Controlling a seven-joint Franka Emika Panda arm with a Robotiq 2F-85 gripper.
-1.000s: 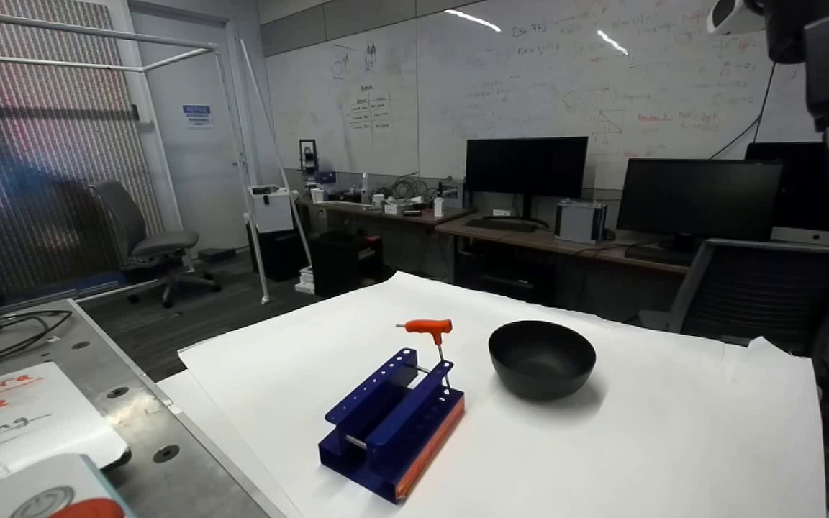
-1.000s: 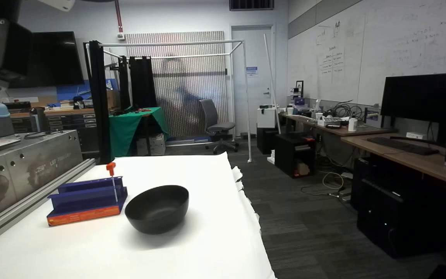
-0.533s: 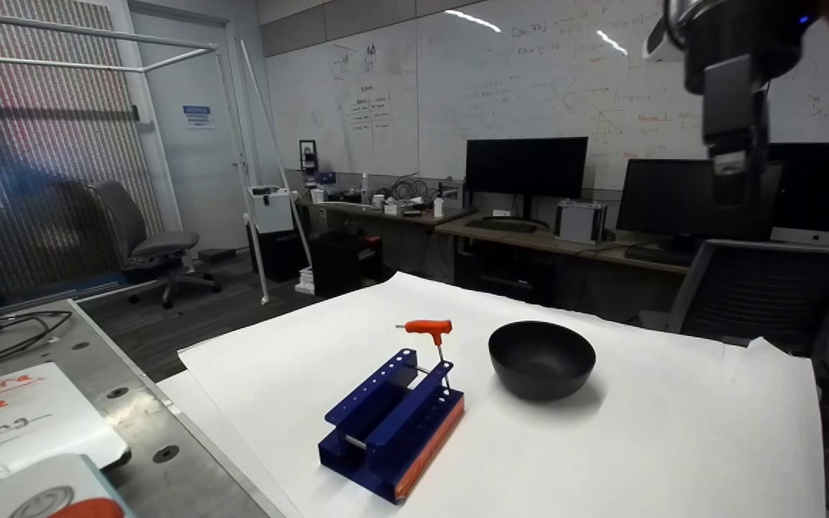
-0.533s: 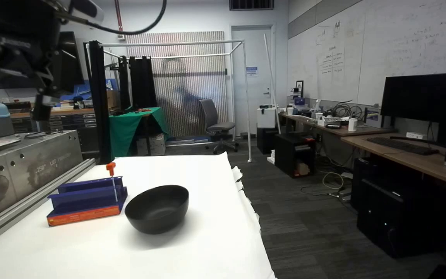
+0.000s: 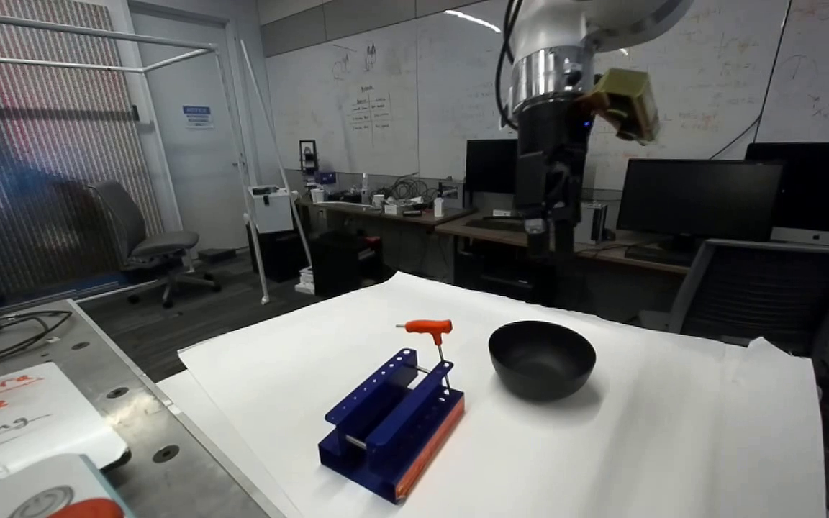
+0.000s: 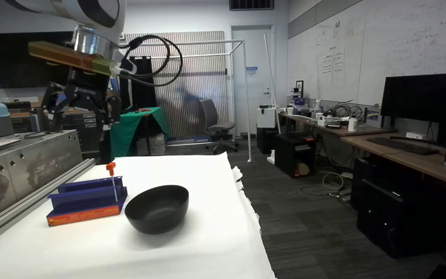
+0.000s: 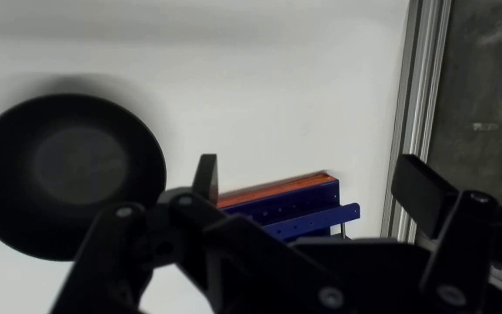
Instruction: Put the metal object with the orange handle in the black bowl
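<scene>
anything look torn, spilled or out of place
Yes: the white paper sheet under the round black bowl has a ragged right edge in an exterior view, as if torn, not cut. Nothing looks spilled.

You identify: hex tool (image 5: 437,335), orange-red handle, grey shaft | bowl (image 5: 542,363), plain black | rack (image 5: 409,412), dark blue, orange-red side | your gripper (image 6: 79,128), black | your bench (image 5: 673,432), plain white covering
</scene>
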